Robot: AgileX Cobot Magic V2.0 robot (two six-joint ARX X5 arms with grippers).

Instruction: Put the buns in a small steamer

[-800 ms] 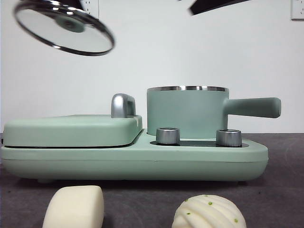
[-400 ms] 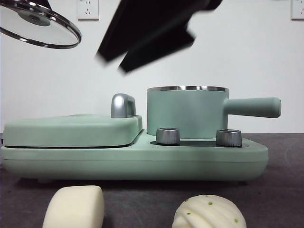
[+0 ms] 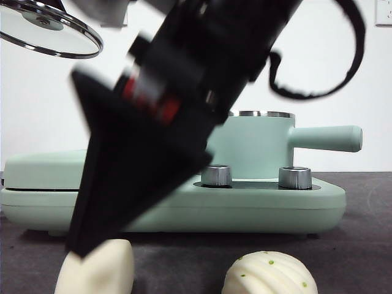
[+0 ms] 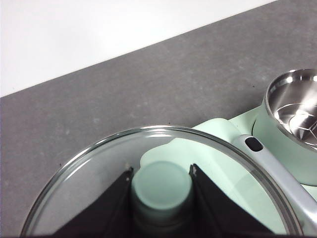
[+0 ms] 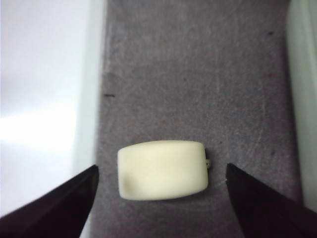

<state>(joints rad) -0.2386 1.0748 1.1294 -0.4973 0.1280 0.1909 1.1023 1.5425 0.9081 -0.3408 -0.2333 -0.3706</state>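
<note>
Here the right gripper (image 5: 161,173), jaws wide apart, is framing the smooth bun (image 5: 162,169); squeezing could dent it. The left gripper (image 4: 162,173), clamping the lid (image 3: 50,29), is waiting.

The blurred right arm (image 3: 177,104) hid the steamer's (image 3: 257,147) left side; the frame cut both buns (image 3: 98,269) (image 3: 269,274) below it.

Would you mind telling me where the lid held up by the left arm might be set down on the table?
Bare grey cloth lies open behind the appliance, up to the white wall. In front, the gap between the smooth bun and the ridged bun looks tight, and the right gripper hangs open over the smooth one. The left gripper grips the lid's knob.
</note>
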